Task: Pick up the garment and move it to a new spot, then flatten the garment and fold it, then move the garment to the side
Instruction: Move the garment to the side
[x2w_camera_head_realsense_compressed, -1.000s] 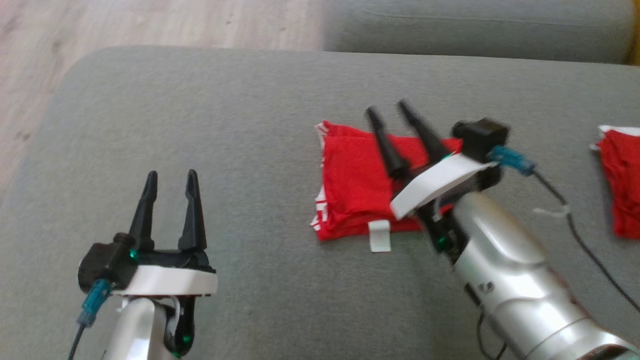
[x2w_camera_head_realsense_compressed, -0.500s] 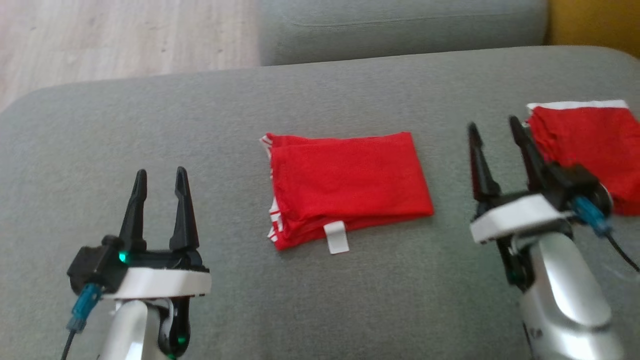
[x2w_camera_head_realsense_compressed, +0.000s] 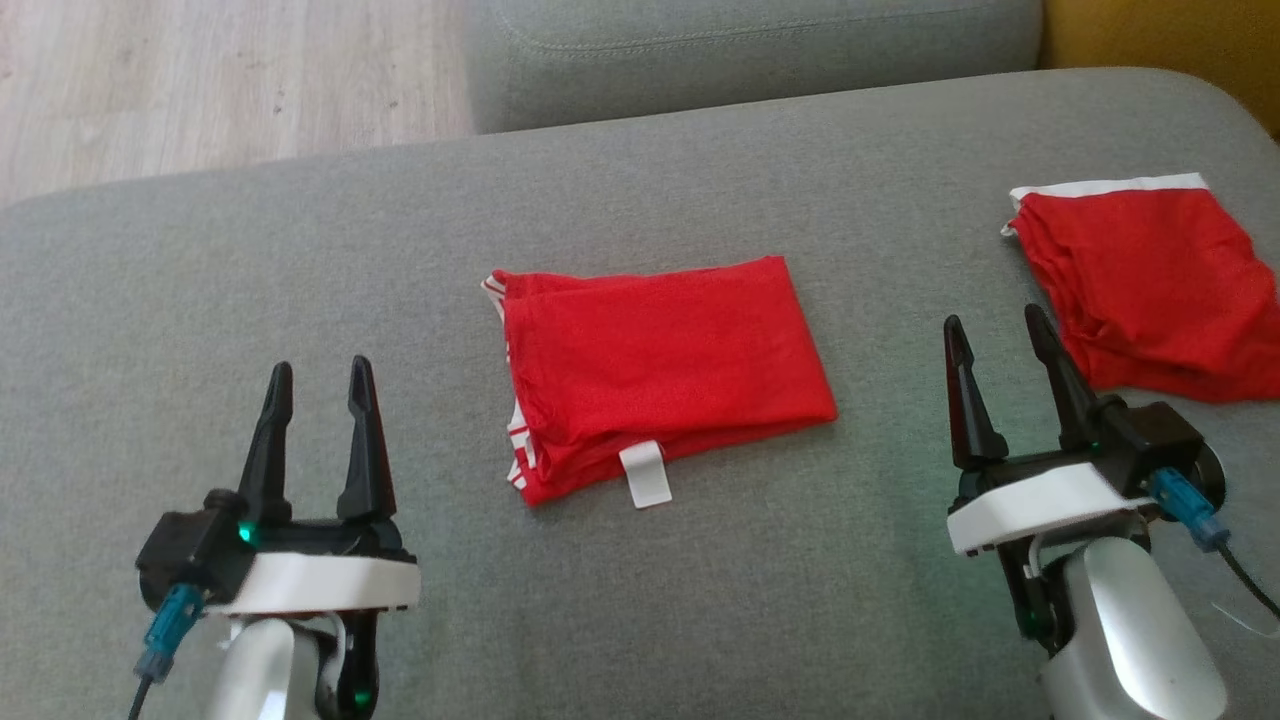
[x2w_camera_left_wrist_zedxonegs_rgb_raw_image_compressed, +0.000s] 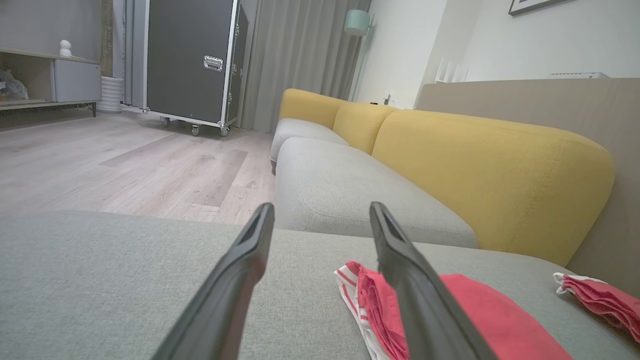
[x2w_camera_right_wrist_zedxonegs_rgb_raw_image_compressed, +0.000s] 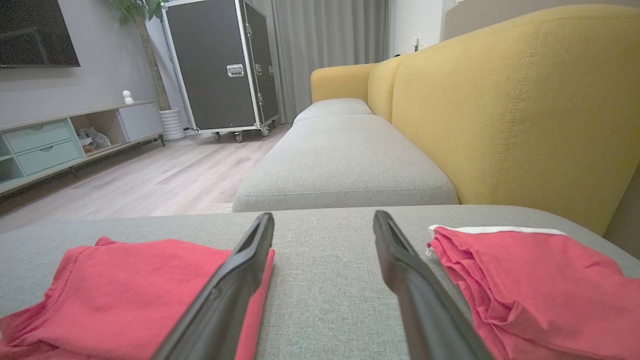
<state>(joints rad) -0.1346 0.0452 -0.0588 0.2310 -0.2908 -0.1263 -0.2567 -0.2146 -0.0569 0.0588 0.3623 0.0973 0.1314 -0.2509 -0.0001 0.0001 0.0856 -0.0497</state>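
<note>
A folded red garment (x2w_camera_head_realsense_compressed: 660, 370) with a white tag at its near edge lies flat in the middle of the grey sofa seat (x2w_camera_head_realsense_compressed: 300, 270). A second red garment (x2w_camera_head_realsense_compressed: 1150, 285) with a white band lies at the right. My left gripper (x2w_camera_head_realsense_compressed: 315, 380) stands open near the front left, apart from the folded garment (x2w_camera_left_wrist_zedxonegs_rgb_raw_image_compressed: 480, 325). Between the two garments, my right gripper (x2w_camera_head_realsense_compressed: 995, 335) is open and holds nothing; the folded garment (x2w_camera_right_wrist_zedxonegs_rgb_raw_image_compressed: 125, 285) sits left of its fingers and the second garment (x2w_camera_right_wrist_zedxonegs_rgb_raw_image_compressed: 540, 285) right of them.
Wooden floor (x2w_camera_head_realsense_compressed: 200, 80) lies beyond the seat's far left edge. Another grey seat cushion (x2w_camera_head_realsense_compressed: 750, 45) adjoins at the back, and a yellow backrest (x2w_camera_right_wrist_zedxonegs_rgb_raw_image_compressed: 500, 100) runs along the right. A black wheeled case (x2w_camera_left_wrist_zedxonegs_rgb_raw_image_compressed: 190, 60) stands far off.
My right gripper has drawn back off the folded garment to the right and now stands between the two garments. The head camera has shifted, bringing more of the second garment into view.
</note>
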